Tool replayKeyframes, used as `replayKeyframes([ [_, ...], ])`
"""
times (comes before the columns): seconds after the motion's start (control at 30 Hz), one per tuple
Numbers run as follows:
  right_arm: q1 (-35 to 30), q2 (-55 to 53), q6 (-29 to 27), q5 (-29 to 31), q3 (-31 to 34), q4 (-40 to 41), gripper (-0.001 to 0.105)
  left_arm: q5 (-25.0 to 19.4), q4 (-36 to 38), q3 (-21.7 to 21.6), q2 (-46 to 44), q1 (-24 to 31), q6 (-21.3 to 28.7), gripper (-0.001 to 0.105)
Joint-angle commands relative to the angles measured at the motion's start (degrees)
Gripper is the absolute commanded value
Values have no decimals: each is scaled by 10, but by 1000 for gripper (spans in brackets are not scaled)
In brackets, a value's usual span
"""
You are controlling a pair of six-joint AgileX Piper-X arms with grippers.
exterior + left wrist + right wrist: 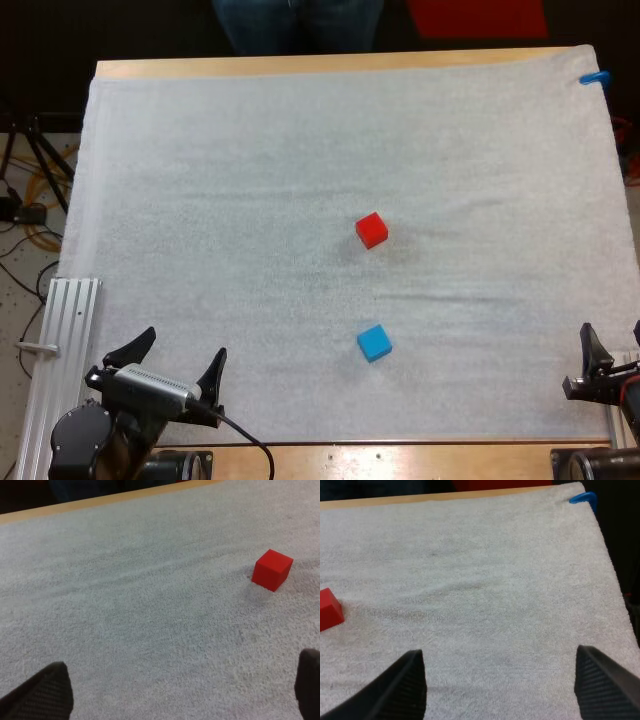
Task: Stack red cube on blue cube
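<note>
The mat (300,150) under me is white cloth, nubby and matt like towelling. The red cube (271,569) looks like smooth, matt plastic, and the blue cube (374,342) the same. The table (350,64) edge is pale, smooth wood. My right fingers (602,685) are dull black and finely ribbed; my left fingers (42,695) carry a woven grain. The rail (60,340) is ridged bare metal.

On the mat (200,180), the far cube (371,229) sits right of centre; the near cube (374,342) lies directly before it, well apart.
</note>
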Motion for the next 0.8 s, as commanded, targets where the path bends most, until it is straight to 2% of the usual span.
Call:
replayKeyframes([
  [0.0, 1, -21, 0, -2, -2, -5, 62, 0, -9, -2, -80, 0, -6, 87],
  [0.17, 1, 0, -2, -57, -3, -3, 62, 7, -9, -2, -76, -7, -8, 87],
  [0.33, 1, 49, -2, -64, -30, 6, 62, 35, -10, -18, -48, -33, -11, 87],
  [0.6, 1, 162, -39, -86, -131, 17, 62, 48, -9, -113, 52, -84, -7, 87],
  [0.77, 1, 250, -60, -136, -204, 49, 62, 52, 24, -182, 122, -159, 15, 87],
])
